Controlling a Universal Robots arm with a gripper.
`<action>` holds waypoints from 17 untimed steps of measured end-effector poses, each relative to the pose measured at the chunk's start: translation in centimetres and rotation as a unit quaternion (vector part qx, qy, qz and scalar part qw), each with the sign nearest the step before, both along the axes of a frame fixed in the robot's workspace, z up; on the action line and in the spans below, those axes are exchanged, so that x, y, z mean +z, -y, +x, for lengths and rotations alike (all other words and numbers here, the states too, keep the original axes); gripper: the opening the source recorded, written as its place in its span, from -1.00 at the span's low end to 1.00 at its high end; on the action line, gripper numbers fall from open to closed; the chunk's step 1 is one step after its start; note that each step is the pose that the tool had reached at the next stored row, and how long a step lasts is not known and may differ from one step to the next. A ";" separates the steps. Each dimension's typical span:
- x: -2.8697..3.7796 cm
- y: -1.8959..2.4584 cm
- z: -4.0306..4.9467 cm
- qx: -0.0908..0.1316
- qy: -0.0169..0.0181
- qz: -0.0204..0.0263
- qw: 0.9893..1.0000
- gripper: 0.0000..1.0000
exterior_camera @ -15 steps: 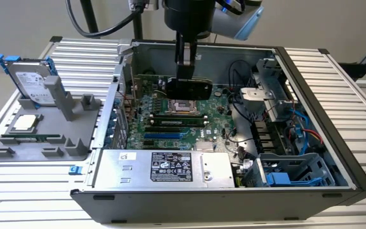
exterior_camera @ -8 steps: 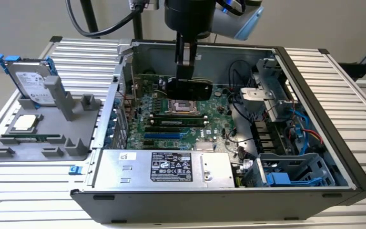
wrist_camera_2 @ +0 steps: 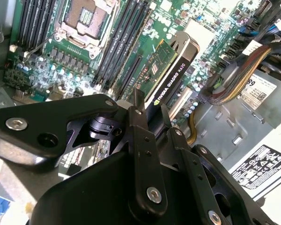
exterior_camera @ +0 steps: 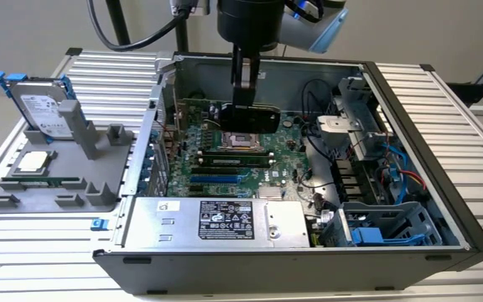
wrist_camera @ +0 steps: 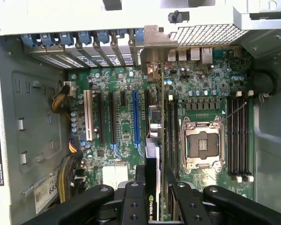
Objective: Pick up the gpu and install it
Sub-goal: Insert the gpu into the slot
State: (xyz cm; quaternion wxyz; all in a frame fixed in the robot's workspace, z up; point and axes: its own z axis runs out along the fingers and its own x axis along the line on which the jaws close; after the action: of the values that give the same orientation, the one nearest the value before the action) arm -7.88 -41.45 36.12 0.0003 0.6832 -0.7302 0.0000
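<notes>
I have the gripper (exterior_camera: 243, 104) above the open computer case (exterior_camera: 409, 251), and its jaws are closed on the card (exterior_camera: 246, 117), pinching it by its long top edge. In the second wrist view the fingers (wrist_camera_2: 139, 123) sit on either side of the black shroud of the card (wrist_camera_2: 171, 79), so the board hangs edge-down beneath the tool. That hold makes sense to me: gripping the top edge leaves the connector edge free to meet a slot.

In the exterior view the card hangs over the middle of the motherboard (exterior_camera: 224, 157), high above the expansion slots and apart from the board surface as far as I can judge. In the first wrist view its silver bracket (wrist_camera: 152, 47) points toward the row of rear slot covers (wrist_camera: 84, 44), and the card (wrist_camera: 153, 145) runs in line with the long slots, beside the blue slot (wrist_camera: 136, 117). I judge it is not yet seated; its edge does not touch any slot.

On the surface at the exterior view's left, the grey holder (exterior_camera: 57, 182) carries the hard drive (exterior_camera: 42, 110), well apart from the work.
</notes>
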 end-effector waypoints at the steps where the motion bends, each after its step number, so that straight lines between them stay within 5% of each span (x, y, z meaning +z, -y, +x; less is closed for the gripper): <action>1: -0.04 0.00 0.00 0.000 0.000 0.000 1.000 -1.00; 17: -0.24 0.00 0.00 0.000 0.000 0.000 1.000 -1.00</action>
State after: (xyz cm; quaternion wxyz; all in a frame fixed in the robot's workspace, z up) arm -7.88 -41.46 35.88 0.0003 0.6833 -0.7302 0.0000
